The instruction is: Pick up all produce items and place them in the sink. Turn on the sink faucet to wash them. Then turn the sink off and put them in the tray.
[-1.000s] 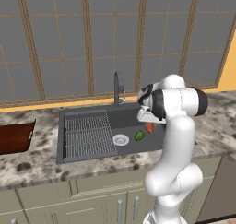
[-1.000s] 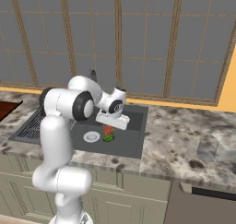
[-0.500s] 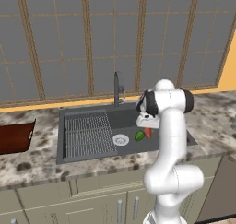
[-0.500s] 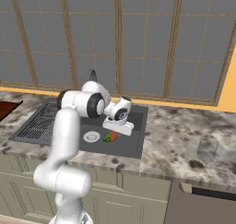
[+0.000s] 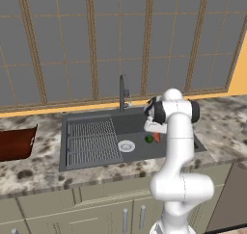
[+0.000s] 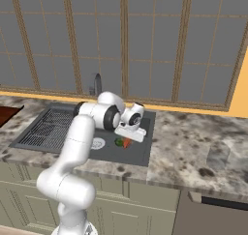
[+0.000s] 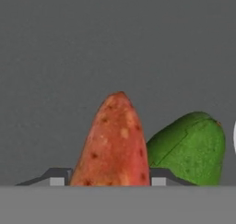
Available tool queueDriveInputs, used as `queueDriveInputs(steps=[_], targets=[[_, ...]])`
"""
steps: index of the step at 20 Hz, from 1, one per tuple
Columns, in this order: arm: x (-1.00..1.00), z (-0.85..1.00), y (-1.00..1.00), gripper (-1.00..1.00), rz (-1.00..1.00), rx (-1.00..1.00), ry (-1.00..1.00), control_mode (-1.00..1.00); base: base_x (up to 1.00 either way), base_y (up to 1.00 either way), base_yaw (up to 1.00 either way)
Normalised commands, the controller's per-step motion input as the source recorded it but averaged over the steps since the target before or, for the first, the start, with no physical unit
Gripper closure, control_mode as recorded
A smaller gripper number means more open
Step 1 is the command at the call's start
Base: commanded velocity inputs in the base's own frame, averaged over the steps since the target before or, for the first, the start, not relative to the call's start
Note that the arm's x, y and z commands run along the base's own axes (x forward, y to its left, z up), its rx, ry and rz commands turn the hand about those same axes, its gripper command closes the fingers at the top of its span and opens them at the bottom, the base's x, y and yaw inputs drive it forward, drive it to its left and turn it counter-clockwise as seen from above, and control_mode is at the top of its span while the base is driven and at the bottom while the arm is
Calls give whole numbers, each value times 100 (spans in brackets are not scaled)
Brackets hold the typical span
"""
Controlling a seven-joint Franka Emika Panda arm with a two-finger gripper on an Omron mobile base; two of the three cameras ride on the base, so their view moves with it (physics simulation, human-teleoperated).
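Observation:
My gripper (image 7: 108, 179) is shut on the orange-red carrot-like produce item (image 7: 115, 144), which fills the gap between the two finger tips. In the base views the gripper (image 5: 155, 131) (image 6: 128, 136) reaches down into the right half of the sink (image 5: 89, 115) (image 6: 144, 154). There the carrot-like item (image 5: 157, 137) (image 6: 127, 143) sits low over the basin floor. The rounded green produce item (image 7: 191, 147) (image 5: 149, 139) (image 6: 118, 142) lies right beside it. The faucet (image 5: 122, 91) (image 6: 97, 84) stands upright behind the basin, and no water shows. The tray (image 5: 17, 144) (image 6: 7, 114) rests on the counter far to the left.
A ridged wire rack (image 5: 91, 141) (image 6: 46, 125) covers the sink's left half, and a round white drain (image 5: 126, 145) (image 6: 98, 143) lies near the produce. Speckled stone counter (image 6: 193, 137) stretches to the right. A panelled window wall rises behind the faucet.
The arm has folded in and lowered the gripper with the carrot-like item down into the basin, ending close beside the green item. The green item has shifted and turned a little.

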Motion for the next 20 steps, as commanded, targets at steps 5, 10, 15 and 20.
queueDriveInputs(steps=[5,10,15,20], targets=[[-7,6,6,-100,0,0,2,-100,0,0,0],[-14,5,19,-100,1,0,1,-100,0,0,0],[-71,69,2,-100,-4,2,-10,-100,0,0,0],[-81,100,8,-100,-9,10,-3,-100,0,0,0]])
